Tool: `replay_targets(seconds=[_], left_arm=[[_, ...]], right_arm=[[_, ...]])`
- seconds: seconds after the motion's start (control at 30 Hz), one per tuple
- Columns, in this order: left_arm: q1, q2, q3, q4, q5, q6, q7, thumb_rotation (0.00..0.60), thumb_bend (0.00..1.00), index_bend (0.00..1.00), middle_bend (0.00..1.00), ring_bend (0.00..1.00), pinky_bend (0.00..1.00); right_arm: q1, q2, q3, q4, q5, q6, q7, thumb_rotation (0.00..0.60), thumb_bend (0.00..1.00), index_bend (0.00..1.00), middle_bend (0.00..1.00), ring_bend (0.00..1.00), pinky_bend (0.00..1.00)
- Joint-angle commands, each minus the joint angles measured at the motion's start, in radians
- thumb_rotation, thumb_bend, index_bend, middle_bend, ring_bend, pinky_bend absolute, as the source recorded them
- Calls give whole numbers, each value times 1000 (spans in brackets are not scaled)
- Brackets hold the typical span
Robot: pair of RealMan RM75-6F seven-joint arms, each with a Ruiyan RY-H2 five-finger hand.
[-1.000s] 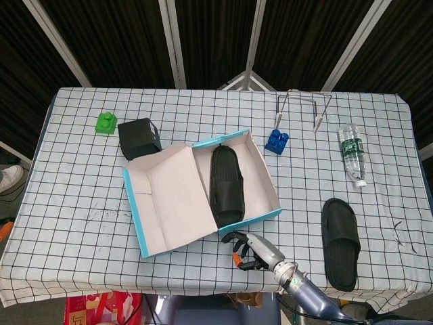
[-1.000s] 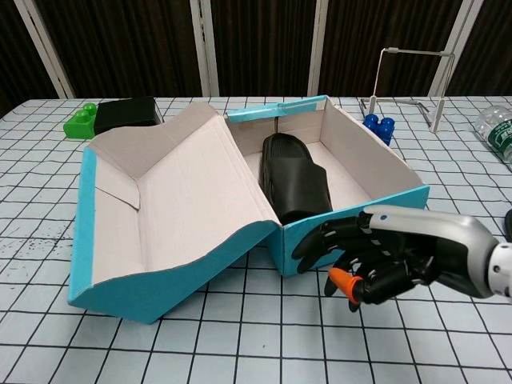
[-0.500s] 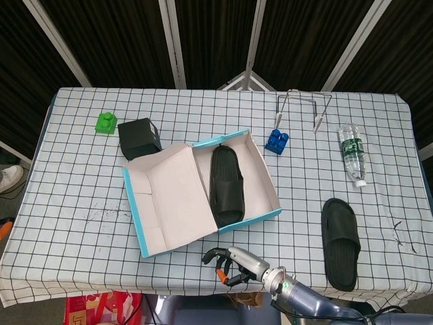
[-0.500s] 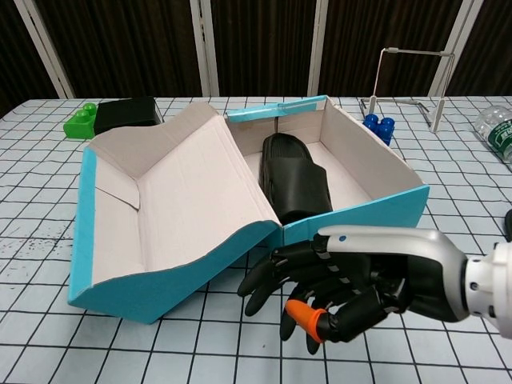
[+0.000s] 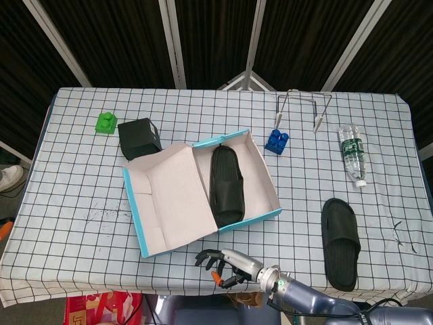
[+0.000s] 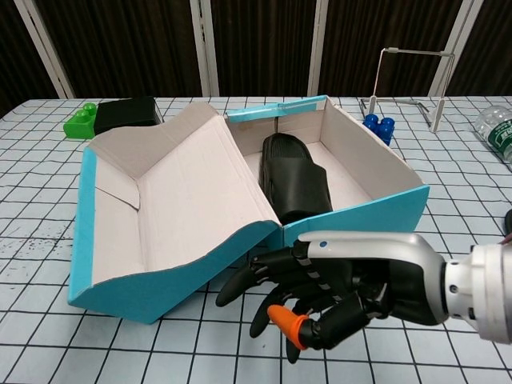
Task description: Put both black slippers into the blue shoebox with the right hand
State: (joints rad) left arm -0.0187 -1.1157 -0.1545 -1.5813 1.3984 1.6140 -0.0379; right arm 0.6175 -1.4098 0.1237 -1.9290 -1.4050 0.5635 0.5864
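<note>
The blue shoebox point(image 5: 203, 196) lies open just beyond the fingertips, one black slipper point(image 5: 226, 185) inside its tray. The right hand point(image 6: 320, 284) hovers at the table's near edge, fingers point(image 6: 240, 282) spread and empty (orange-tipped thumb underneath). Well right of them lies the second black slipper point(image 5: 340, 242).

The checked worktop point(image 5: 81, 183) carries an open blue shoebox point(image 5: 169, 196); right of it lie a black slipper point(image 5: 339, 242), bottle point(image 5: 352, 154), blue brick point(image 5: 277, 141).

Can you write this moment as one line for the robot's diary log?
right hand: empty, near box front | blue shoebox: open, one slipper inside | second slipper: on table
</note>
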Motion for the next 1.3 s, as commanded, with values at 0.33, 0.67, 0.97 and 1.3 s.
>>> replay_targets(seconds=[0.33, 0.67, 0.97, 1.3], left_arm=[[-2, -1, 1, 0, 0, -2, 3, 600, 37, 230, 46, 0, 43], [-3, -2, 2, -1, 2, -4, 6, 600, 37, 230, 46, 0, 44], [-2, -1, 3, -1, 2, -3, 3, 600, 37, 231, 46, 0, 44], [-1, 1, 2, 2, 1, -2, -3, 600, 37, 232, 46, 0, 44]], right_arm=[[3, -53, 11, 55, 24, 92, -5, 600, 703, 294, 100, 266, 427], [21, -84, 25, 54, 68, 117, -18, 600, 729, 294, 83, 266, 427], [51, -126, 40, 47, 116, 128, -74, 600, 746, 269, 53, 266, 427], [83, -179, 64, 75, 213, 137, -132, 600, 769, 259, 31, 266, 427]])
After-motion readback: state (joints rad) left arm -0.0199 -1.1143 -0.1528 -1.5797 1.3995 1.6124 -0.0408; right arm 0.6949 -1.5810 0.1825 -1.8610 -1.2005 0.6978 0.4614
